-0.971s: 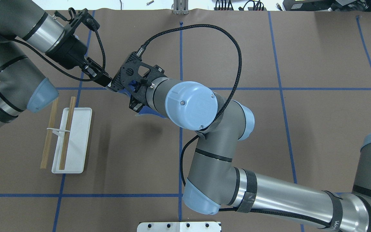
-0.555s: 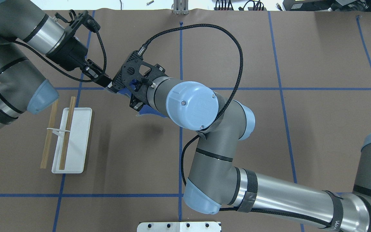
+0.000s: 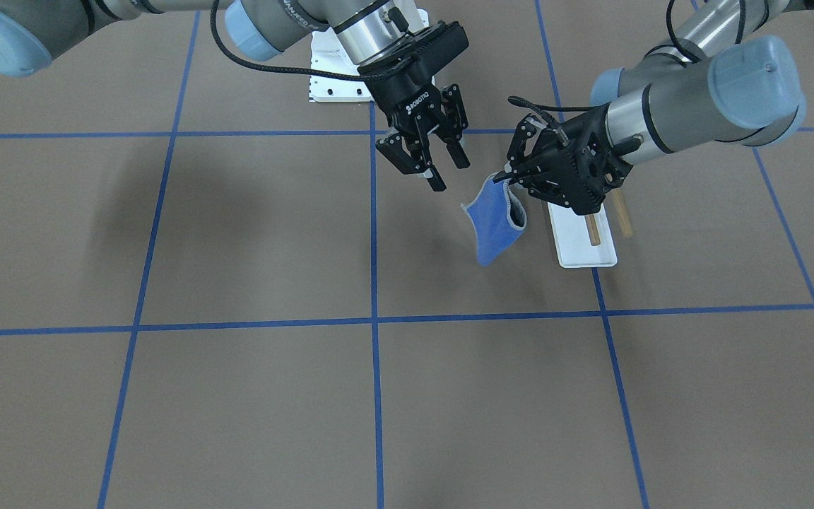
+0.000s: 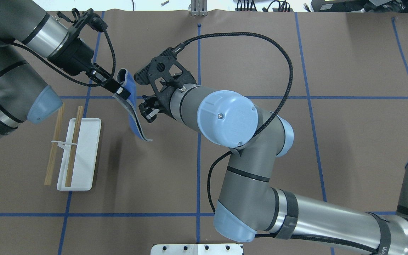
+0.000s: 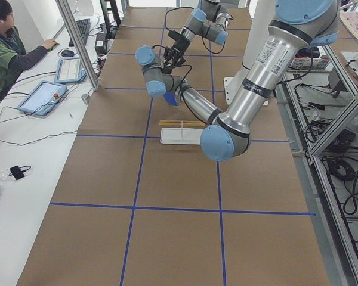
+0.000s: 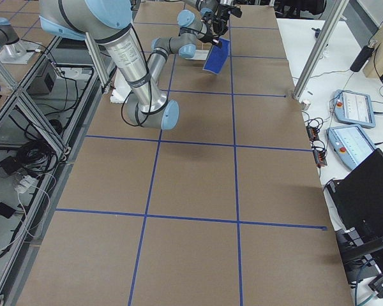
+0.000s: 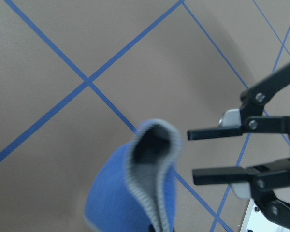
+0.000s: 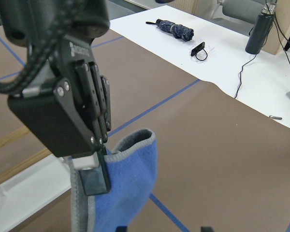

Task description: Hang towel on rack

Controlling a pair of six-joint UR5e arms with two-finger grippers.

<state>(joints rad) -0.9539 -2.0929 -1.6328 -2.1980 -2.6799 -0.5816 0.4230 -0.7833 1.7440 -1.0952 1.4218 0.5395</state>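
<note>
The blue towel (image 4: 135,120) with grey edging hangs from my left gripper (image 4: 122,92), which is shut on its top edge above the table. It also shows in the front view (image 3: 495,223), with the left gripper (image 3: 504,180) above it. My right gripper (image 4: 146,109) is open and empty just right of the towel, apart from it; it is also in the front view (image 3: 442,166). The rack (image 4: 83,166), a white base with two wooden dowels (image 4: 73,148), stands left of and nearer than the towel. The right wrist view shows the left gripper's pads (image 8: 94,179) pinching the towel (image 8: 130,188).
A white bolted plate (image 4: 197,249) sits at the table's near edge. Blue tape lines cross the brown table (image 4: 349,141). The right arm's elbow (image 4: 225,118) hangs over the table's middle. An operator (image 5: 12,42) sits at the side desk.
My right gripper has let go of the towel and risen slightly. The towel now hangs from the left gripper alone.
</note>
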